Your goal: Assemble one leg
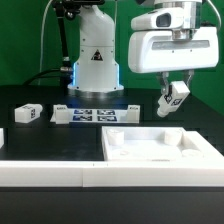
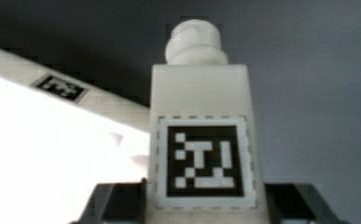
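Observation:
My gripper (image 1: 172, 98) is shut on a leg (image 1: 174, 100), a small white square post with black-and-white tags, and holds it tilted in the air above the far right corner of the large white panel (image 1: 160, 150). In the wrist view the leg (image 2: 202, 130) fills the middle, its tagged face toward the camera and its rounded peg end pointing away, with the dark fingers (image 2: 115, 205) on both sides. A second leg (image 1: 29, 114) lies on the black table at the exterior view's left.
The marker board (image 1: 92, 114) lies at the back of the table before the robot base (image 1: 95, 60). A white block (image 1: 50, 172) runs along the front edge. In the wrist view a tagged white strip (image 2: 61, 88) lies on the dark table.

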Controlling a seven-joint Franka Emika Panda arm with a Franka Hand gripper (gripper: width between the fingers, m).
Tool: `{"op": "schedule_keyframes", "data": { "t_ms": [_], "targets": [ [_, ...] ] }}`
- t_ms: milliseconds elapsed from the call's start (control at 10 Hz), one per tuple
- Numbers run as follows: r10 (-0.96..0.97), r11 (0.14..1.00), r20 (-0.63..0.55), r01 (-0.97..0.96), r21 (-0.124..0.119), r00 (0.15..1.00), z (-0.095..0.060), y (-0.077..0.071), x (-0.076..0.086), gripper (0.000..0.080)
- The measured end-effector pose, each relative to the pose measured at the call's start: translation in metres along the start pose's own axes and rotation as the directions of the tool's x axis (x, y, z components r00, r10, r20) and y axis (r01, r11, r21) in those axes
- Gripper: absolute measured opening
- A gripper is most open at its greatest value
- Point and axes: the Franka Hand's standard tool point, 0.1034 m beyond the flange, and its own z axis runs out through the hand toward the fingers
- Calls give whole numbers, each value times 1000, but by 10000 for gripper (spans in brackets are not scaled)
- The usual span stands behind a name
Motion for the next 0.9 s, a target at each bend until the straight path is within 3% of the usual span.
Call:
{"op": "schedule_keyframes", "data": {
  "t_ms": [100,700,900],
  "targets": [
    [2,1000,11,-2,-1,1000,-11,2,7,291],
    [52,999,1,-52,0,999,-9,5,10,291],
    [75,997,-14,-75,4,997,-19,13,28,291]
  ]
}}
